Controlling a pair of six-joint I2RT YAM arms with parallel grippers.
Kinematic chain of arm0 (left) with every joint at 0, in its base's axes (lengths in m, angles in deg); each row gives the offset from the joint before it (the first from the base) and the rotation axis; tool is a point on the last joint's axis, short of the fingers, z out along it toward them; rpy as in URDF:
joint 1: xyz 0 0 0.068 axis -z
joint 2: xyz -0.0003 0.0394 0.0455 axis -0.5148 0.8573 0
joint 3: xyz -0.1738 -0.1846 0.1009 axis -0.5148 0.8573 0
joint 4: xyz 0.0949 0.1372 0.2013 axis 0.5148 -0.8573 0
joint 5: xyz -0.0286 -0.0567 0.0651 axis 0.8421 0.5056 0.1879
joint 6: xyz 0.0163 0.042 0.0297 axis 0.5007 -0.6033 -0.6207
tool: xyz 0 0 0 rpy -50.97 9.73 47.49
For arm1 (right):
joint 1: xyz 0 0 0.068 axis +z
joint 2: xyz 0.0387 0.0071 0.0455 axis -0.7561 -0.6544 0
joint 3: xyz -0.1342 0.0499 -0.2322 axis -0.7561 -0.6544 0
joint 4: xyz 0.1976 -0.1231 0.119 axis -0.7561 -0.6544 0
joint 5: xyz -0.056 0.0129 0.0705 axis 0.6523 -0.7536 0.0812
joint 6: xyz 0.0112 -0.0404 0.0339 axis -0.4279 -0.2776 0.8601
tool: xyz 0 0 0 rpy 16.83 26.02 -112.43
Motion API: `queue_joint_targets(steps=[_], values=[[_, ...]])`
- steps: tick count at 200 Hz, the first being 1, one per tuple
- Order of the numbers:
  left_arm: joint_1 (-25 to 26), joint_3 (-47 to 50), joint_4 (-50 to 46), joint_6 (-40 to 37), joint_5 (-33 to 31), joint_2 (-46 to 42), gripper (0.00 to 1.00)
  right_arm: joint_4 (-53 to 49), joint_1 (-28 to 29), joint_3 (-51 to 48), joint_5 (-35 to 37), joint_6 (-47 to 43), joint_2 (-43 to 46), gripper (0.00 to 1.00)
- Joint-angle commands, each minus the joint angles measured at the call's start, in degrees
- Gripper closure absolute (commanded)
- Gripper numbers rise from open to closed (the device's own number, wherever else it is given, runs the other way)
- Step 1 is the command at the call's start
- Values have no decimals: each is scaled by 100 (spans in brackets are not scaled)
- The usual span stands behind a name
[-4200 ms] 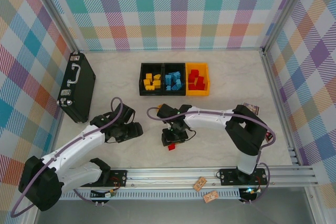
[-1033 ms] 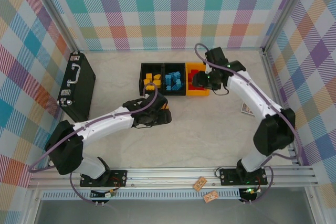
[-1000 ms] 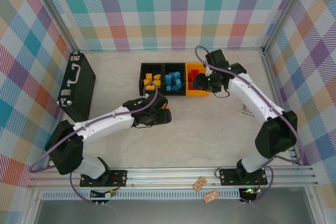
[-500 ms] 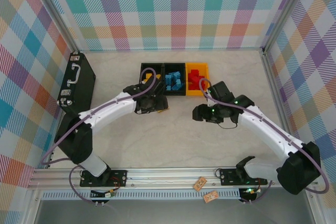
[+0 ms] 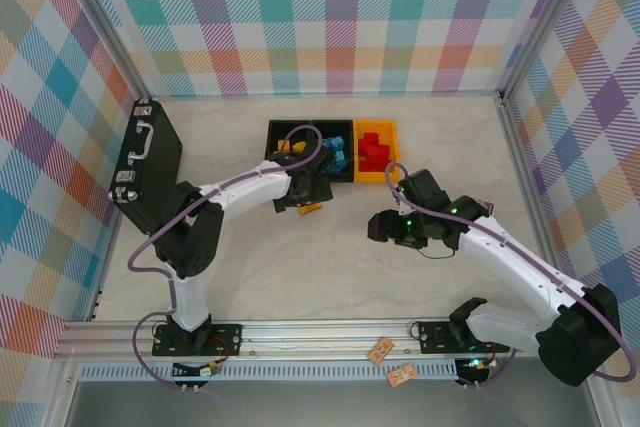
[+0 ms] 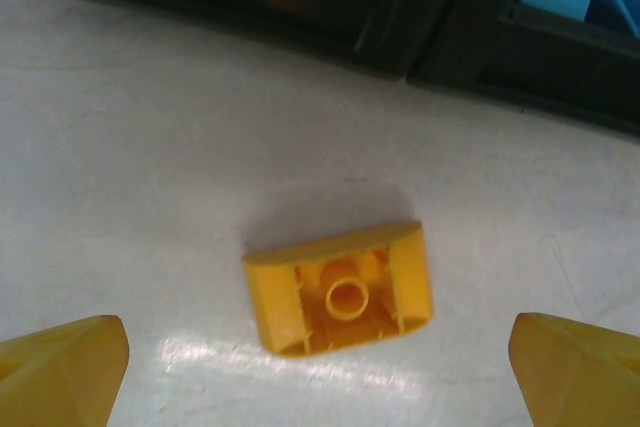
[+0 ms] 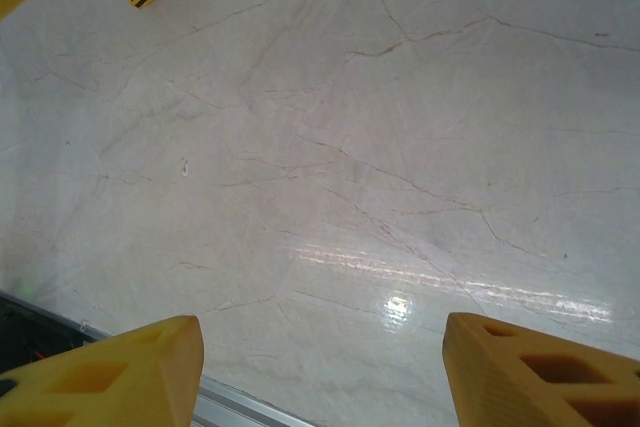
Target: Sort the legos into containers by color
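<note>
A yellow-orange lego (image 6: pixel 340 287) lies upside down on the table, its hollow underside up, just in front of the containers. My left gripper (image 6: pixel 320 372) hangs open above it, and its yellow fingertips (image 6: pixel 62 367) stand well clear on both sides. From above, the left gripper (image 5: pixel 305 193) is at the front wall of the black bins, with the lego (image 5: pixel 312 209) beside it. The left black bin (image 5: pixel 272 147) holds yellow legos, the middle black bin (image 5: pixel 350 173) blue ones, and the orange bin (image 5: pixel 390 152) red ones. My right gripper (image 5: pixel 383 227) (image 7: pixel 325 375) is open over bare table.
A black briefcase (image 5: pixel 148 162) with metal latches lies at the left wall. A small card (image 5: pixel 476 205) sits on the table beside the right arm. The metal rail (image 5: pixel 330 332) runs along the near edge. Plaid walls enclose the table on three sides.
Over the last second my right gripper has drawn back from the orange bin to the middle of the table. My left gripper has moved up and right to the front of the black bins.
</note>
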Motion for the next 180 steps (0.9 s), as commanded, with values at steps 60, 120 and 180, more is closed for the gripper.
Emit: queue_joint_targets(steps=[60, 120, 180], values=[[130, -687, -664, 579, -535, 1010, 8, 115, 28, -231, 82, 127, 36, 36], [138, -539, -536, 442, -368, 1212, 28, 175, 28, -214, 152, 149, -47, 36], [166, -132, -481, 282, -265, 655, 40, 252, 28, -186, 153, 167, -105, 36]])
